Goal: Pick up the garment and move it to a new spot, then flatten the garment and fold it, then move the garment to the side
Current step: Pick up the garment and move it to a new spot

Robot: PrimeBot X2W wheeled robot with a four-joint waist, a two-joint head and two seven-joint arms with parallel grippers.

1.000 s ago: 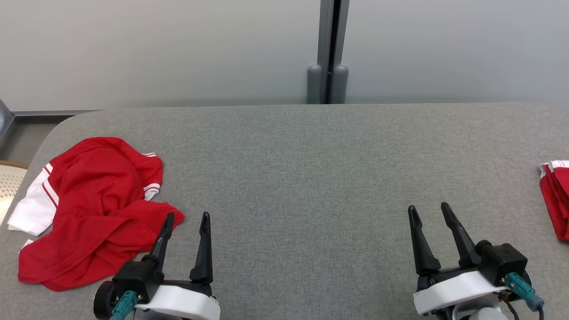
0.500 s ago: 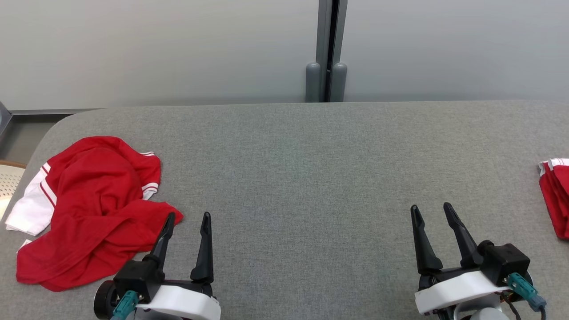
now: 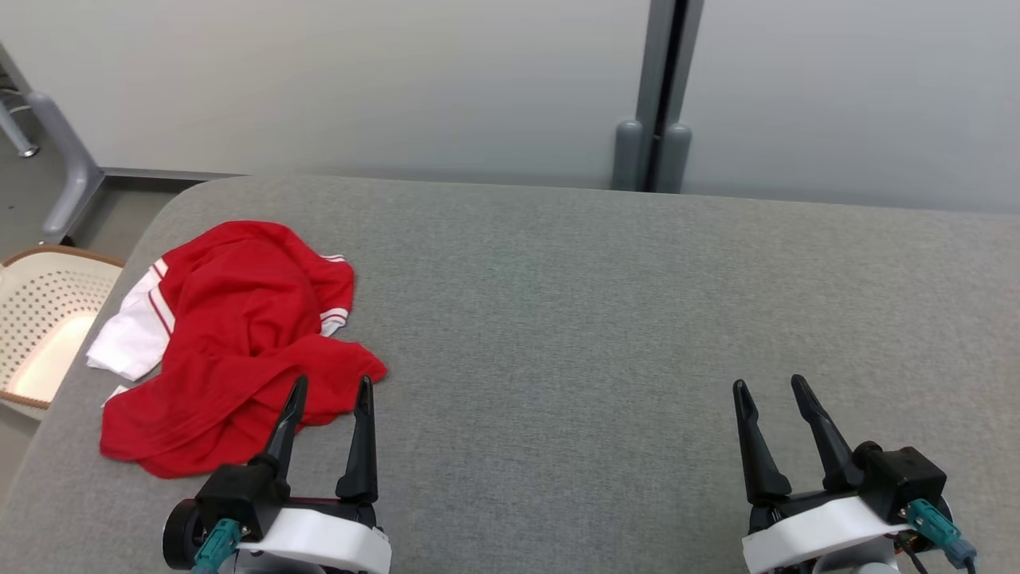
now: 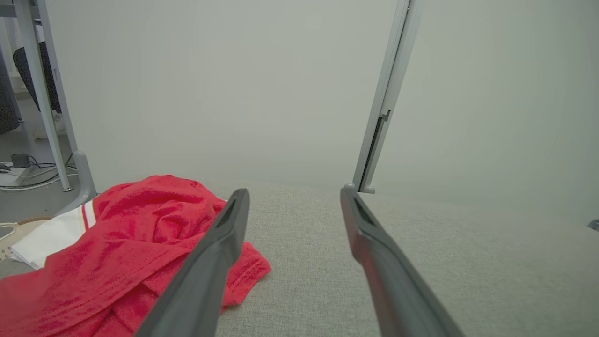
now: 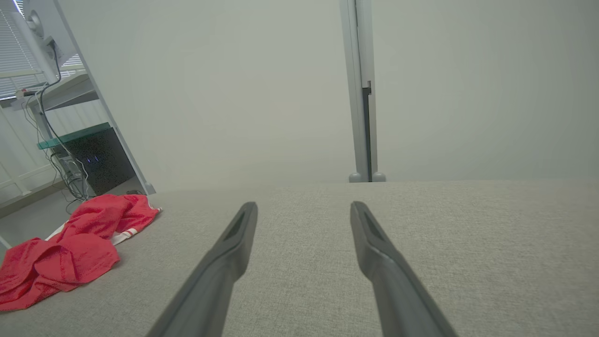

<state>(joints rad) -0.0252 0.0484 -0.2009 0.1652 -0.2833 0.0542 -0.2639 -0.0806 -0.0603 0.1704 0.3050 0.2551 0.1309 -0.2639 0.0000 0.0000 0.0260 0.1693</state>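
Lying crumpled in a loose heap, the red garment (image 3: 239, 343) with white trim is found at the left end of the grey table (image 3: 598, 319). It is not yet picked up, so the first step is judged not begun. White fabric is spread from the heap toward the table's left edge.

The left gripper (image 3: 331, 383) is held above the table's near edge, its two dark fingers (image 3: 360, 446) spread apart and empty. Their tips are seen at the heap's near hem; whether cloth is touched cannot be told. The right gripper (image 3: 766, 384) is held over the near edge toward the table's right end, likewise spread and empty, well apart from the garment.

A perforated basket (image 3: 40, 319) is placed off the table's left end, lower down. A grey post (image 3: 653, 151) is set behind the far edge.

Several failures can be expected:
- If only one thin layer is pinched, the cloth could be lost during the lift.
- If the heap is pushed rather than gripped, it could be shoved over the left edge toward the basket.
- If a twisted fold is taken, flattening would be made harder.

Counted: one garment, two grippers, one table, one basket, one post.
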